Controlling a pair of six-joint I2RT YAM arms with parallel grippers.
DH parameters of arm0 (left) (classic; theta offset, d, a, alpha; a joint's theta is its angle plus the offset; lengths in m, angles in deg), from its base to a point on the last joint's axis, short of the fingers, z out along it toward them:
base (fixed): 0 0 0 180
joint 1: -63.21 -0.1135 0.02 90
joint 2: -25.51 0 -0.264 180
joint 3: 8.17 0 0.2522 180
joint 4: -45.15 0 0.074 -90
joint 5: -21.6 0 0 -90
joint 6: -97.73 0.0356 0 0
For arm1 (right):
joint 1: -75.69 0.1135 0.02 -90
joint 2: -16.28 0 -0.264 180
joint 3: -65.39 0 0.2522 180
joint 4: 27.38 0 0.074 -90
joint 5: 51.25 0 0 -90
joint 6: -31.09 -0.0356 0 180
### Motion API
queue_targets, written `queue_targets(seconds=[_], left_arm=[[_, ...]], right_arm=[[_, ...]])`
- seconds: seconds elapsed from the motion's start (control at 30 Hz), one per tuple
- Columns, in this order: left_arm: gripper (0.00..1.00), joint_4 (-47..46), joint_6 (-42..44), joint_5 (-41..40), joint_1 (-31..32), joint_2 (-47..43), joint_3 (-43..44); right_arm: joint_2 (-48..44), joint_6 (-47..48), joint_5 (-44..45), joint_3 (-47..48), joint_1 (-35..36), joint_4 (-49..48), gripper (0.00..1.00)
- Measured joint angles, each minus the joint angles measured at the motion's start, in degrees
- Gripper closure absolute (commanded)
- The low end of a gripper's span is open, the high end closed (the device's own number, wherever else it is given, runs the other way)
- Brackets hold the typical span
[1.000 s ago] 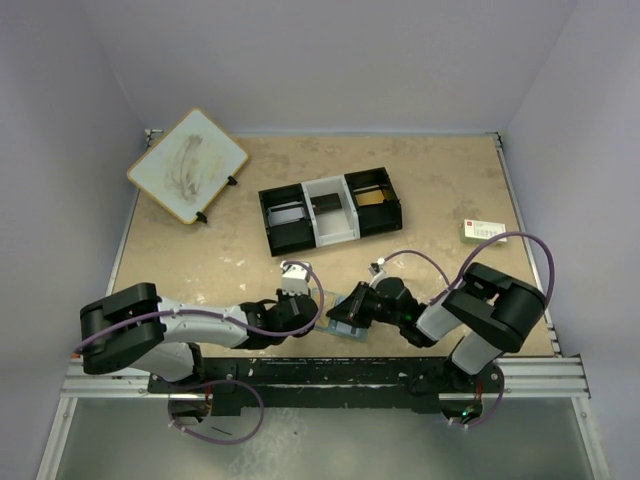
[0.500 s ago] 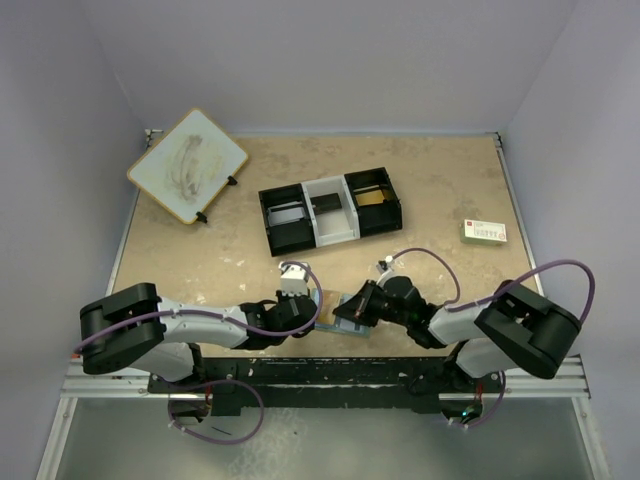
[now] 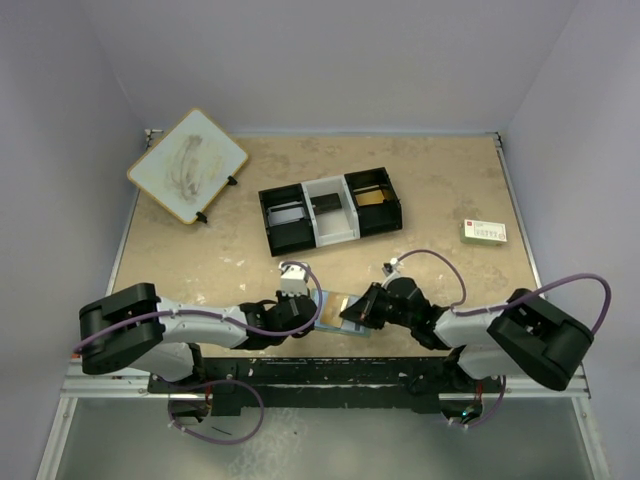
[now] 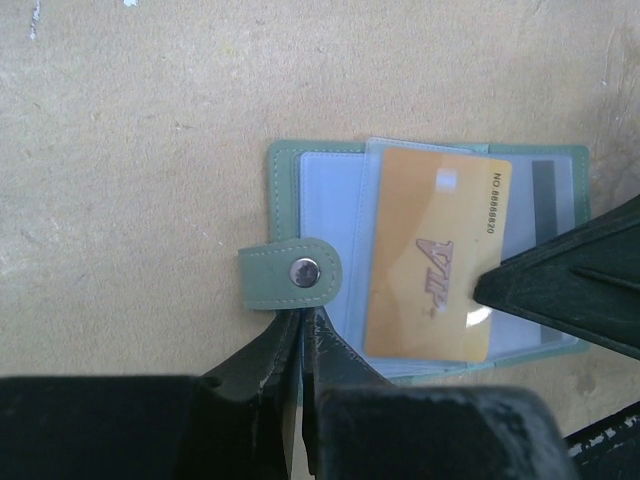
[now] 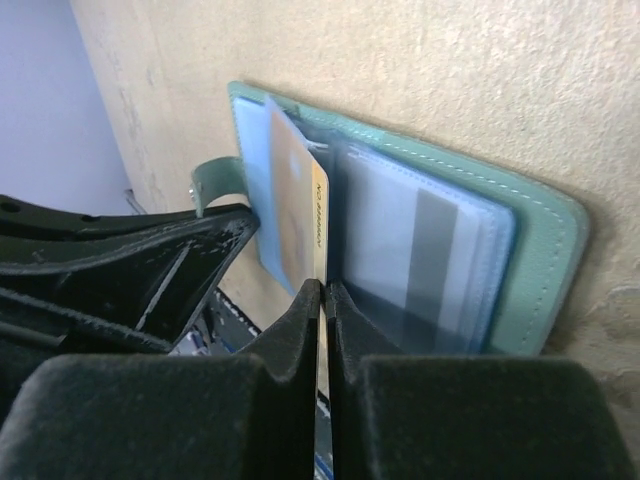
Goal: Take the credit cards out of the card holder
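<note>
The grey-green card holder (image 4: 285, 165) lies open on the table, clasp tab (image 4: 290, 272) pointing left; in the top view (image 3: 336, 312) it sits between both grippers. My left gripper (image 4: 303, 322) is shut on its left edge just under the tab. The orange-gold card (image 4: 430, 270) stands partly out of a pale-blue pocket. My right gripper (image 5: 322, 292) is shut on that card's edge (image 5: 318, 215). A pale bluish-grey card with a dark stripe (image 5: 430, 250) sits in a clear pocket behind it. The right fingers (image 4: 560, 290) show at the right of the left wrist view.
A black-and-white three-compartment tray (image 3: 330, 212) stands mid-table behind the holder. A tilted whiteboard (image 3: 187, 165) is at the back left. A small white box with red and green print (image 3: 484, 232) lies at the right edge. The arms' base rail runs along the near edge.
The right arm's elbow has swung out to the right and low. The right gripper has drawn back a little right, and the orange-gold card now shows more over the holder. The left arm holds still.
</note>
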Motion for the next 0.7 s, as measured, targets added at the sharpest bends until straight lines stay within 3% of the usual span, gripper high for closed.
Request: queue_targets(seconds=[0.4,0.7], left_arm=[[0.77,3.52,2.08,3.04,0.68,-5.09,0.66],[0.78,0.81,5.11,4.46,0.74,-2.91,5.31]], right_arm=[[6.84,2.54,-2.80,2.47,-0.04,-2.47,0.96],[8.09,2.73,-3.48,2.56,-0.09,-4.11,0.95]])
